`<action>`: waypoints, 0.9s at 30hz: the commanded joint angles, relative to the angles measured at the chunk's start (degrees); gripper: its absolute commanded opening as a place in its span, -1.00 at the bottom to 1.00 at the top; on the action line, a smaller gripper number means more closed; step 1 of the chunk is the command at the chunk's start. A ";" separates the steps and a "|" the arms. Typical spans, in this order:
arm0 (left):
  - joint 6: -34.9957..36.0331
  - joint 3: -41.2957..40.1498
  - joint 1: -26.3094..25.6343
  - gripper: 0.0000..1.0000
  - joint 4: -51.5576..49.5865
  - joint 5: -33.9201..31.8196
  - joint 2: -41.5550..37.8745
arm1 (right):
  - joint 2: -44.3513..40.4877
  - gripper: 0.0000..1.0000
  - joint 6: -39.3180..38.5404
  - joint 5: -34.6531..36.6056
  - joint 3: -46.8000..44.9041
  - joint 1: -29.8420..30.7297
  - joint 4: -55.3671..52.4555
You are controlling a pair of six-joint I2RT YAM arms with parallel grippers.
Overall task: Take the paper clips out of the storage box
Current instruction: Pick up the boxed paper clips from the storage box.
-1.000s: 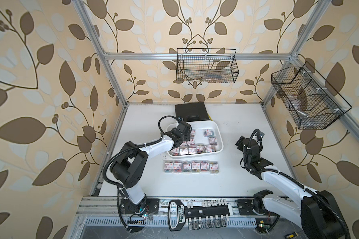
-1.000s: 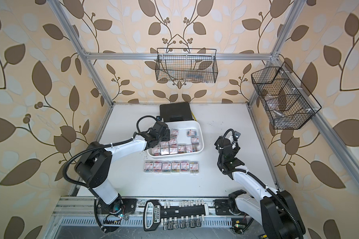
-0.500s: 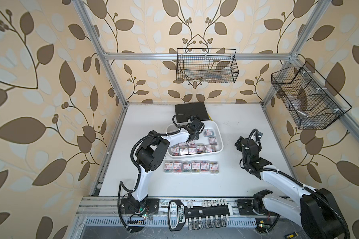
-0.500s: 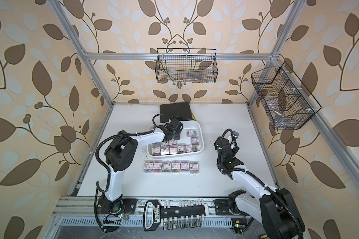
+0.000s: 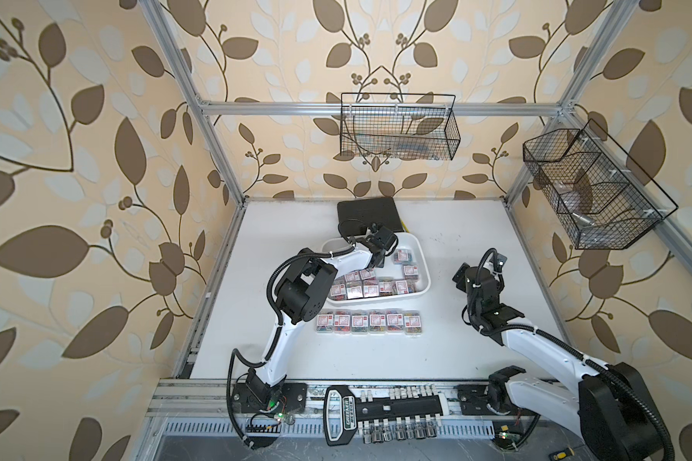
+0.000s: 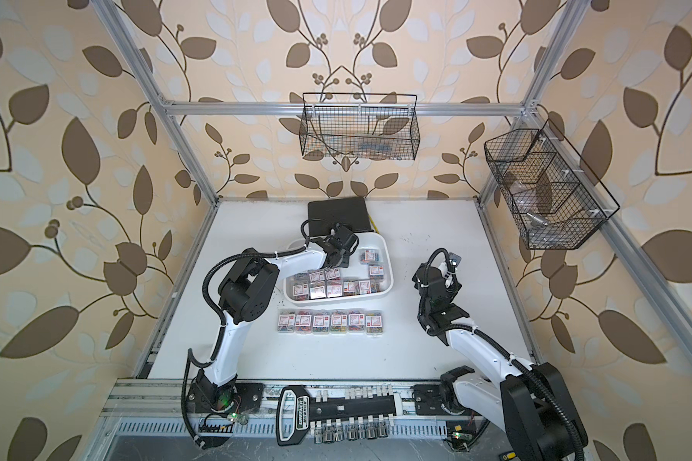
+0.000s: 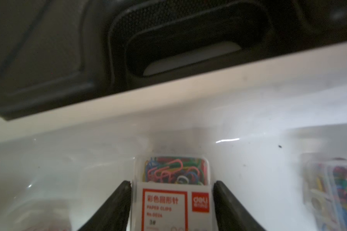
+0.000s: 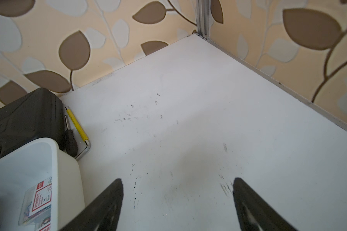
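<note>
Item: paper clips (image 7: 173, 172), clear plastic boxes, in storage box (image 7: 68, 160); six more on counter (image 5: 376, 359). I judge them light, rigid, slick; take across short width. My left tool (image 7: 171, 182) straddles one, contact unclear. My right tool (image 8: 176, 184) spread wide, empty.

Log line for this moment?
left gripper: astride clip box in tray, grip unclear | right gripper: open above table | six boxes already out

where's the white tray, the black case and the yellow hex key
white tray (image 5: 426, 269): in a top view, on its right-hand rim
black case (image 5: 367, 213): in a top view, on the middle of its lid
yellow hex key (image 8: 77, 124): right wrist view, on the middle of its yellow shaft
</note>
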 commanded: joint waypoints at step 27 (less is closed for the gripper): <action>2.65 -4.38 1.23 -0.18 -3.64 -1.36 -19.65 | 0.64 0.73 -0.41 1.16 1.57 0.31 -0.35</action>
